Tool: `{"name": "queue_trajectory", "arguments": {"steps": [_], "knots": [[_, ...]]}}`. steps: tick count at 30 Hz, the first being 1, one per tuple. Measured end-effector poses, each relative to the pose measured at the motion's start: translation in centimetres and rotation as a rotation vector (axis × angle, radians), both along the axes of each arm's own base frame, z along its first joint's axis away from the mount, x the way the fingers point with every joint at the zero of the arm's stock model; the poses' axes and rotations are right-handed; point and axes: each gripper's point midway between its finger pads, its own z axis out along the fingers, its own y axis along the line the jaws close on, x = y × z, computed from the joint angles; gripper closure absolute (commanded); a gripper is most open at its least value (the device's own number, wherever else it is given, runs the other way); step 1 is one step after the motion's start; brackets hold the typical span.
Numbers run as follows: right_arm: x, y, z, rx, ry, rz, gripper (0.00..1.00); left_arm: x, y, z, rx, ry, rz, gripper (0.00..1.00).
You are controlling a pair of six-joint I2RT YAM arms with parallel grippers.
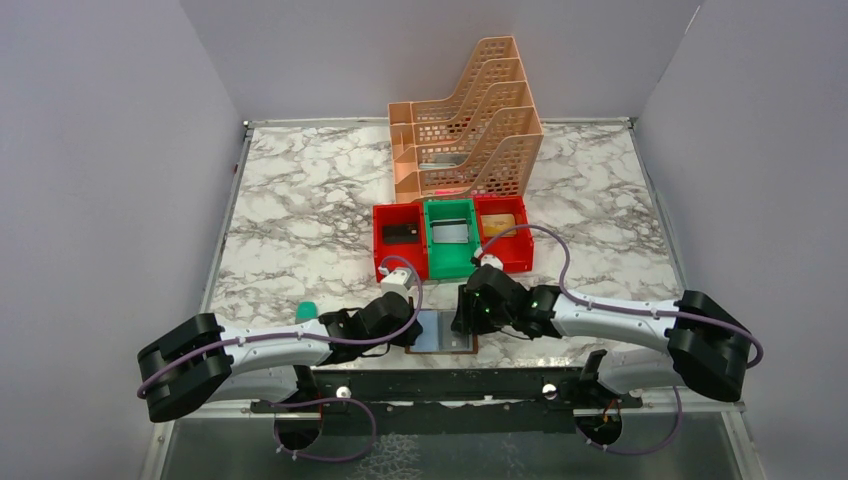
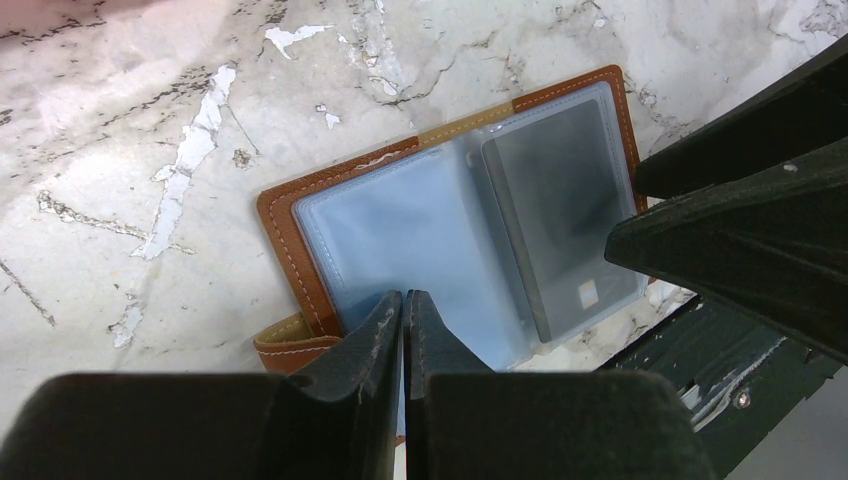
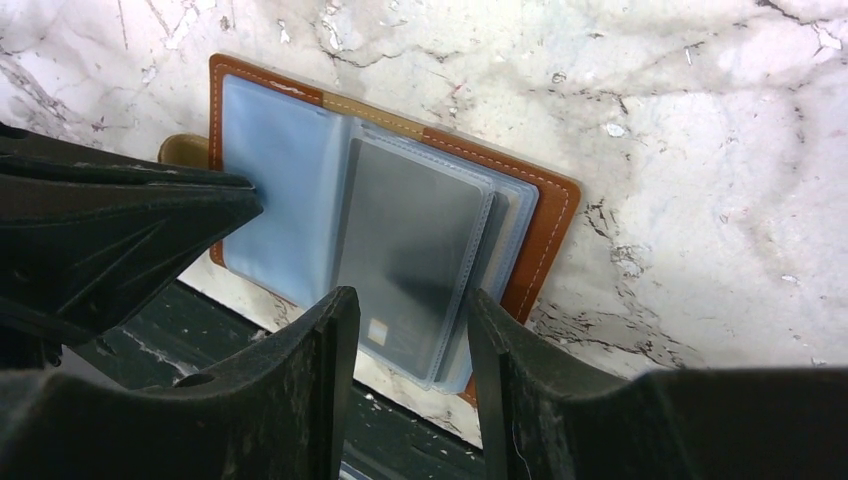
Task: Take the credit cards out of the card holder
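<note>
The brown leather card holder [image 2: 290,225] lies open on the marble near the table's front edge, grey-blue plastic pockets facing up. A grey credit card [image 3: 410,240] sits inside the right-hand pocket, a small gold chip at its near end. My left gripper [image 2: 403,300] is shut, its tips resting on the left pocket page. My right gripper [image 3: 410,305] is open and hovers over the near end of the card's pocket, one finger on each side. From above, the holder [image 1: 445,335] shows between the left gripper [image 1: 412,330] and the right gripper [image 1: 462,318].
Behind the holder stand a red bin [image 1: 398,240], a green bin [image 1: 450,235] and another red bin [image 1: 505,240], with an orange file rack [image 1: 470,120] further back. A small teal object [image 1: 306,311] lies at the left. A black rail [image 1: 450,385] runs along the front edge.
</note>
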Motion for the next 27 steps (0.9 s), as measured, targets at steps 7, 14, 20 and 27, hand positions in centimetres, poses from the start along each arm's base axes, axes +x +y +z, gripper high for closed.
{"name": "queue_trajectory", "arguments": {"steps": [7, 14, 20, 27], "knots": [[0.1, 0.2, -0.2, -0.003, -0.003, 0.008, 0.50, 0.0, 0.0, 0.0, 0.000, 0.000, 0.000, 0.91], [0.4, 0.9, -0.5, 0.007, 0.001, 0.011, 0.53, 0.0, -0.1, 0.0, -0.001, 0.001, -0.002, 0.91], [0.3, 1.0, -0.5, 0.010, 0.003, 0.019, 0.52, 0.0, -0.1, 0.0, -0.002, 0.002, -0.004, 0.91], [0.2, 1.9, 0.7, 0.035, 0.001, 0.058, 0.50, 0.0, -0.3, -0.1, -0.005, 0.002, -0.006, 0.91]]}}
